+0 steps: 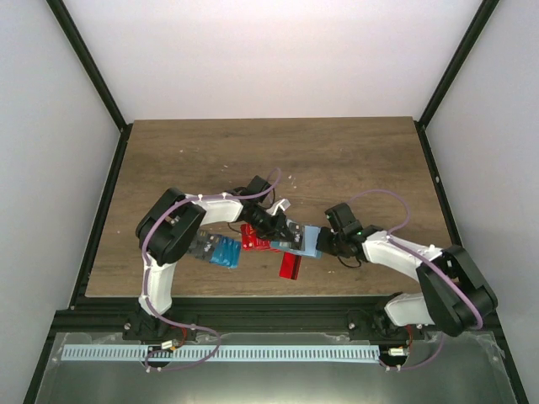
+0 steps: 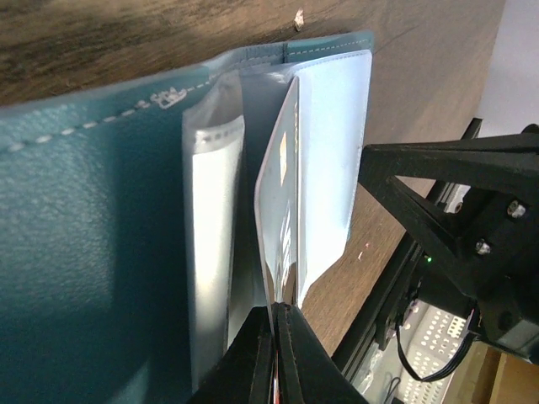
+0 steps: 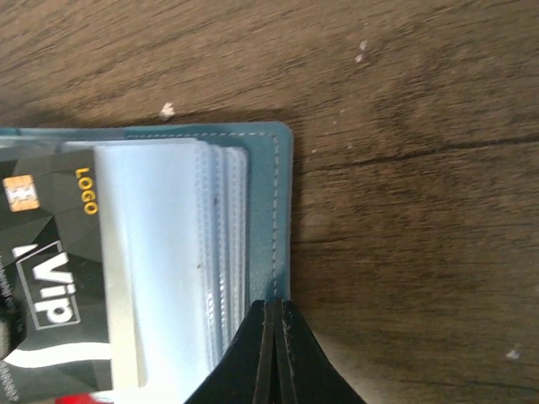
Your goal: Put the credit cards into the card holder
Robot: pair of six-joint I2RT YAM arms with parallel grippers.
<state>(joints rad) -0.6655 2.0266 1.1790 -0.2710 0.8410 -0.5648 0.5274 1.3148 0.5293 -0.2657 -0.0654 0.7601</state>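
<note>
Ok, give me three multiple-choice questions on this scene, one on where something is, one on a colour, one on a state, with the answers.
1. Where do the loose blue cards lie?
A) beside the right arm's base
B) beside the left arm, left of the card holder
C) inside the card holder

2. What colour is the word LOGO on the dark card?
A) white
B) green
C) yellow

3. How is the right gripper?
A) open, holding nothing
B) shut on a red card
C) shut on the card holder's edge

Answers: 1 B, the top view shows them by the left arm. 2 C, the letters are yellow in the right wrist view. 3 C, its fingers meet on the teal cover.
</note>
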